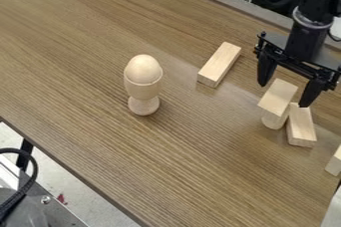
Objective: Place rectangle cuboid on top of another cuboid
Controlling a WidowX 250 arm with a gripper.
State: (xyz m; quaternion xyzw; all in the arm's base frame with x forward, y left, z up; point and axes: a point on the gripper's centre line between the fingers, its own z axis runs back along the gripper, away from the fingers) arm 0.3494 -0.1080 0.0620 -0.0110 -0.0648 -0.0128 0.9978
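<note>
While the gripper (284,96) hangs wide-jawed at the raised cuboid (279,95), grasping seems the step in hand; next (I judge) it needs careful alignment, then closing.

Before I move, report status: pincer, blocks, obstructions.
Pincer open, low over the blocks. Raised block beneath it, apparently perched on a rounded piece. Lower block close alongside, could foul a descent. Egg cup well clear.

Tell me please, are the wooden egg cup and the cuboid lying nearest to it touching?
Apart. The camera view shows a strip of bare table between the egg cup and the cuboid.
</note>
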